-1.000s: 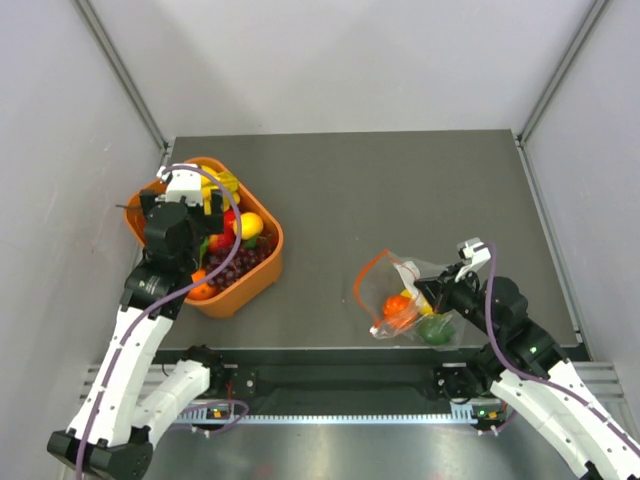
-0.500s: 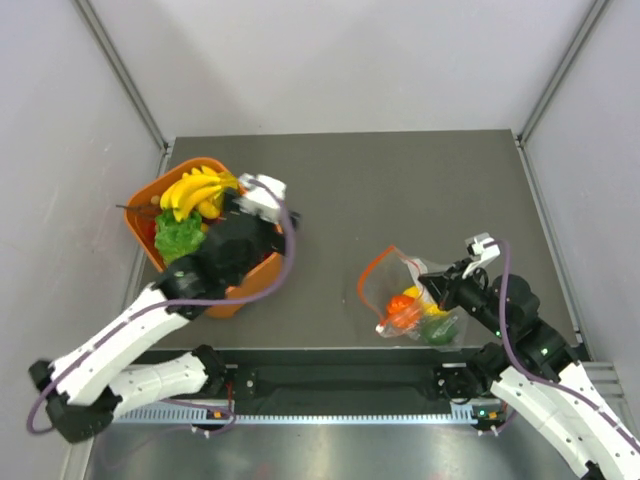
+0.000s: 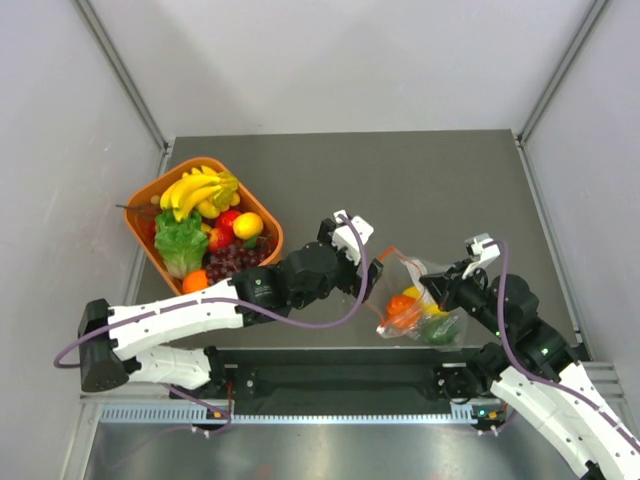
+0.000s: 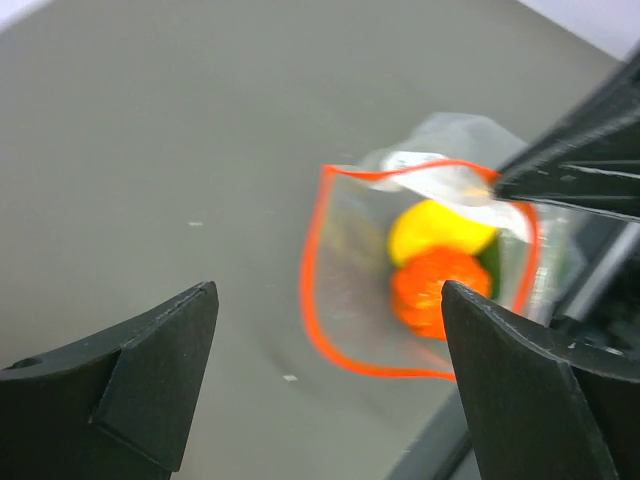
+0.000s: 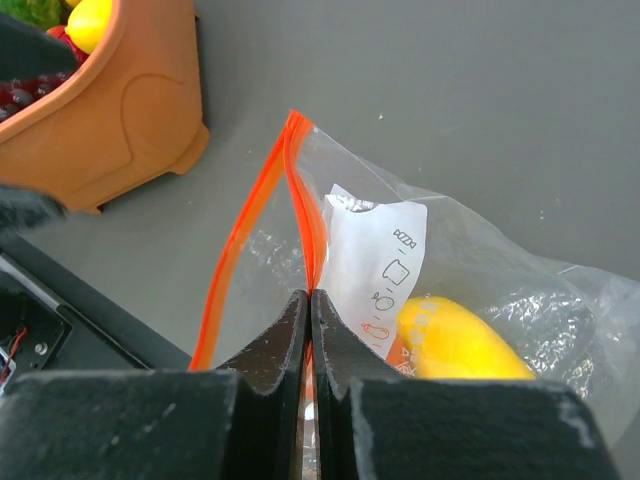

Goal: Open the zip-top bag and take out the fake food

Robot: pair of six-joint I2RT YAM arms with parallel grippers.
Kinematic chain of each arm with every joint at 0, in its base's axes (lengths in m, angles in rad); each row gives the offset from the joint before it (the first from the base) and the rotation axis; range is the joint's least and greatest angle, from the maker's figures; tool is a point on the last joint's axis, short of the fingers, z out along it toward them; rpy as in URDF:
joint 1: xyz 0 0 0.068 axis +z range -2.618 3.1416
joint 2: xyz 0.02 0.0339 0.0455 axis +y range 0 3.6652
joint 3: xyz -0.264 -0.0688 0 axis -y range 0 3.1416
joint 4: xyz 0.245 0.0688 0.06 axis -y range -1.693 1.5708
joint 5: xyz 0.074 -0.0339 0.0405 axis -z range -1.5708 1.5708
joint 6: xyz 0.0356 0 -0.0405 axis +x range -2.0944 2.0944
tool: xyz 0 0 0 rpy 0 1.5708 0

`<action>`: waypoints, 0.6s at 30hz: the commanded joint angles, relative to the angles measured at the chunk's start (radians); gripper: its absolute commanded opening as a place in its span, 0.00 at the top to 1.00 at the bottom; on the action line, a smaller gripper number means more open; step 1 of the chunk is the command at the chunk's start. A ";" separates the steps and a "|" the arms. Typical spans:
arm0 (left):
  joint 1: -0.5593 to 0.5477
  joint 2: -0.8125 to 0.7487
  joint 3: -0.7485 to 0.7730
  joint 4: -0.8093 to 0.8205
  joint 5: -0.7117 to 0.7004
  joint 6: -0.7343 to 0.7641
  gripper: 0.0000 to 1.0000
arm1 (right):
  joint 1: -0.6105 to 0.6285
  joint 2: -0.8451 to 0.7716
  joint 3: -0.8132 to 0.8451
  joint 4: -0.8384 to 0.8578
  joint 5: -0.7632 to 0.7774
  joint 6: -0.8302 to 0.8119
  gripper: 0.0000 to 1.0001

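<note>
Where the dark grey matte table (image 3: pixel 420 180) fills the middle of the top view, pale grey walls (image 3: pixel 330 60) close it in on three sides, with slanted metal struts (image 3: pixel 120 72) toward the upper corners and a toothed metal rail (image 3: pixel 330 414) along the bottom of the frame. At the left of the frame an orange plastic basket (image 3: pixel 277 235) holds a banana bunch (image 3: pixel 195 190), lettuce (image 3: pixel 180 243), dark grapes (image 3: pixel 235 262) and other toy fruit. The zip-top bag (image 3: pixel 405 275) lies right of centre, low in the frame, its orange-red zip strip gaping in a loop. Inside it the fake food (image 3: pixel 403 306) shows as a yellow piece, an orange-red round one and a dark green one. The right gripper (image 5: pixel 310 300) is clenched on the bag's zip strip, the orange band running between its closed jaws. The left gripper (image 4: pixel 325 300) is spread wide, its fingers framing the bag's mouth in the left wrist view, with no contact visible. A white label (image 5: pixel 375 265) inside the bag carries small black pictograms.
</note>
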 commanded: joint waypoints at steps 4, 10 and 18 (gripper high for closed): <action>-0.023 0.121 -0.044 0.158 0.184 -0.099 0.06 | 0.012 0.000 0.048 0.013 0.012 -0.009 1.00; -0.034 0.195 -0.064 0.247 0.217 -0.125 0.09 | 0.012 -0.002 0.046 0.013 0.012 -0.007 1.00; -0.034 0.310 -0.048 0.292 0.209 -0.139 0.11 | 0.012 -0.006 0.046 0.013 0.009 -0.010 1.00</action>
